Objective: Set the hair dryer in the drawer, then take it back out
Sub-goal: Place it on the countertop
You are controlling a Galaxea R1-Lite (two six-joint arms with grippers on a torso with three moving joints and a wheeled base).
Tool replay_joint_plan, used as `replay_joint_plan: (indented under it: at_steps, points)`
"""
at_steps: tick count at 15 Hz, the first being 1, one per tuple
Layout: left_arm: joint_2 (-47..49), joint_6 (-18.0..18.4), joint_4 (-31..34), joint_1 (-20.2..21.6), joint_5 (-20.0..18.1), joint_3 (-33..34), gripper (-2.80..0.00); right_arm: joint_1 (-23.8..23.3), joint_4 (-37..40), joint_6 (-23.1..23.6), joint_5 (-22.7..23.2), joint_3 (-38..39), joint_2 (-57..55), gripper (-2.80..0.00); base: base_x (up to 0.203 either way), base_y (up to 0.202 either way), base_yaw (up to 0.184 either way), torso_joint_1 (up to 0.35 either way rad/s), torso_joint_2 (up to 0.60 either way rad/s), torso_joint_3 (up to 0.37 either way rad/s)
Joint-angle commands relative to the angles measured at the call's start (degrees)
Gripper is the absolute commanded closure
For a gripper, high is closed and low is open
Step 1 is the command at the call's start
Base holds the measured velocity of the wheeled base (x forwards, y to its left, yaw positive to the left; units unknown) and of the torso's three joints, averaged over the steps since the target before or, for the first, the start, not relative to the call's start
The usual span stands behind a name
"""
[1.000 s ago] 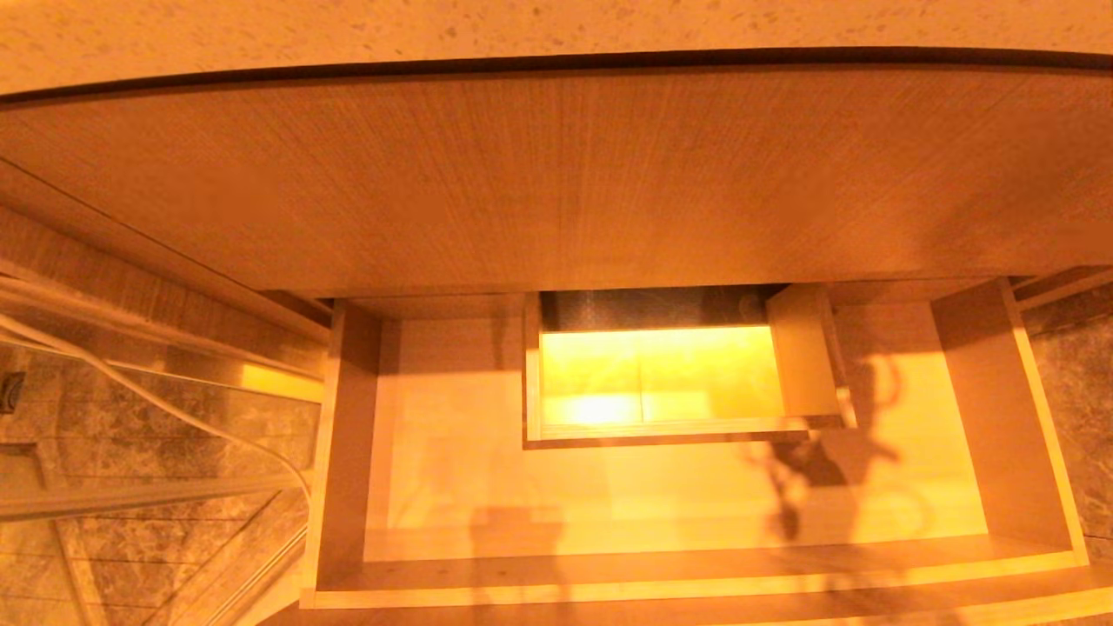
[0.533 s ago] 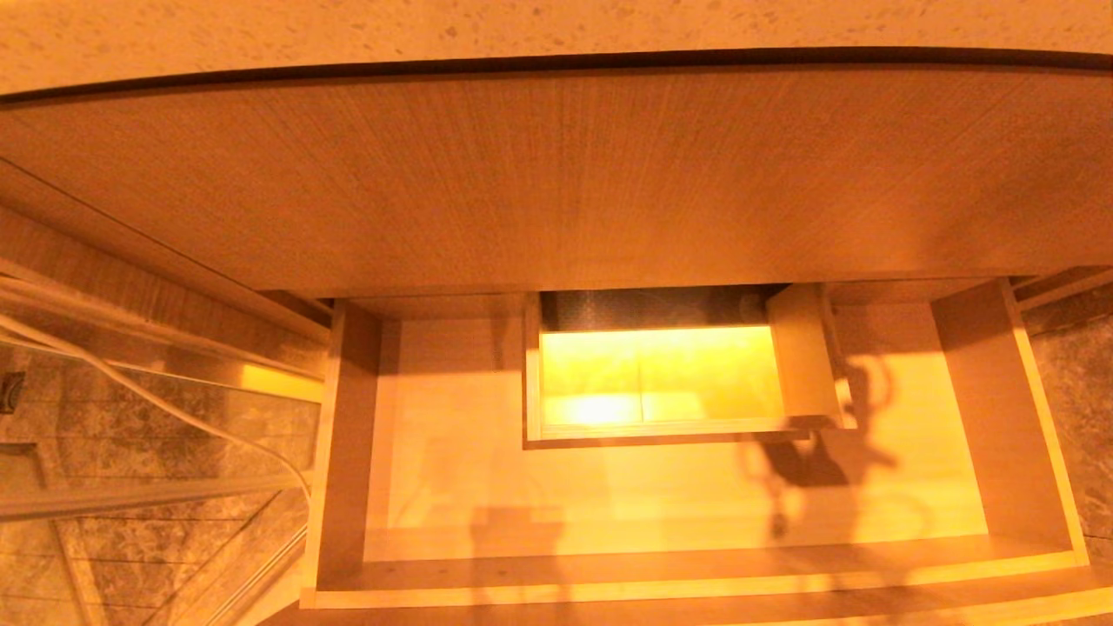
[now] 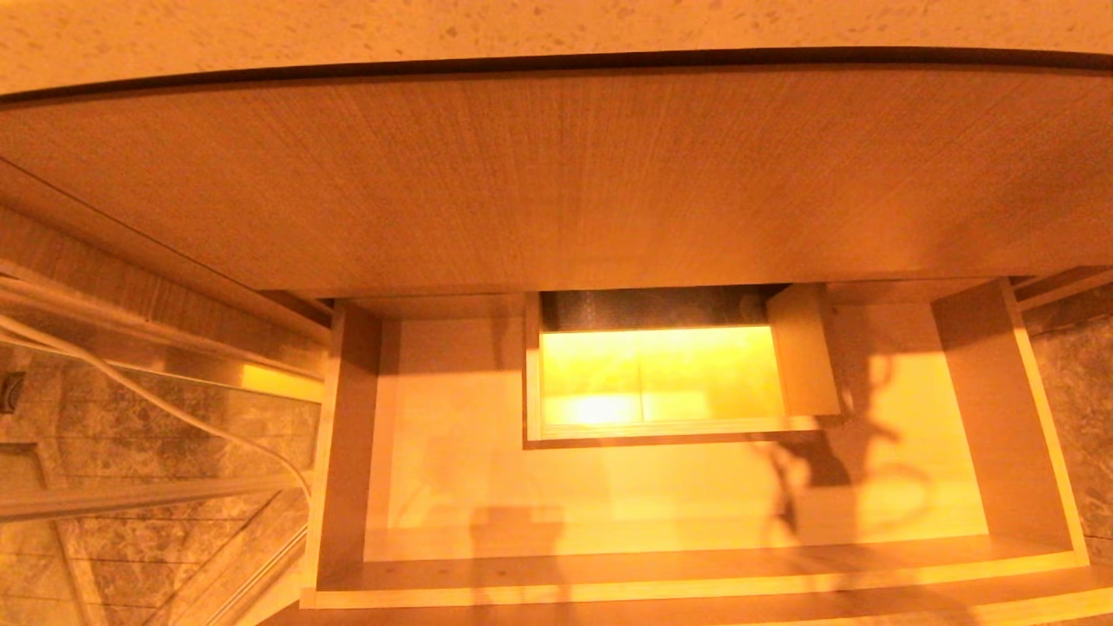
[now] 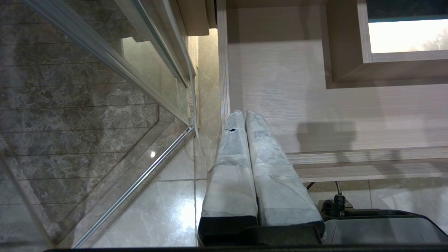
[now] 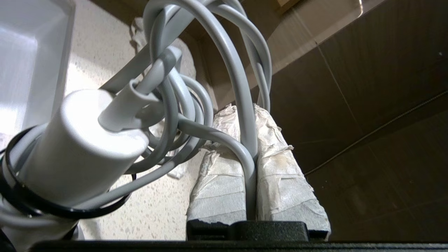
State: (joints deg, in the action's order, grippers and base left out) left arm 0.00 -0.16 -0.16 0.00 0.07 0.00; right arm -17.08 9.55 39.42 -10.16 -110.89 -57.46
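White cord of hair dryer (image 5: 77,154) pinched in right gripper (image 5: 250,112) jaws, right wrist only | head: drawer (image 3: 696,574) open | left gripper (image 4: 245,113) jaws closed

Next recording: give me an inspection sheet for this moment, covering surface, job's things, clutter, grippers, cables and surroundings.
Surface: speckled countertop above a wood panel.
Job's things: drawer pulled open, floor bare, boxed cut-out at mid-back; hair dryer hangs by its cord, outside the drawer.
Clutter: nothing seen.
Grippers: right gripper shut on the hair dryer's cord; left gripper shut, empty, beside the drawer's left end.
Cables: a white cable runs along the glass at left.
Surroundings: glass partition, marble tile floor.
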Motion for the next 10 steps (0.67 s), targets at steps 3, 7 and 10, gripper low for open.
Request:
replay_joint_plan:
  at_steps: [3, 7, 10]
  points:
    - [0.0, 0.0, 0.0, 0.0, 0.0, 0.0, 0.00, 1.8, -3.4, -2.9, 0.3, -0.2, 0.1, 0.00, 0.000, 0.000, 0.000, 0.000, 0.00, 0.000]
    - [0.0, 0.0, 0.0, 0.0, 0.0, 0.0, 0.00, 1.7, -3.2, -3.1, 0.3, -0.2, 1.3, 0.00, 0.000, 0.000, 0.000, 0.000, 0.00, 0.000]
    - [0.0, 0.0, 0.0, 0.0, 0.0, 0.0, 0.00, 1.1, -3.9, -3.1, 0.0, -0.9, -0.7, 0.00, 0.000, 0.000, 0.000, 0.000, 0.00, 0.000]
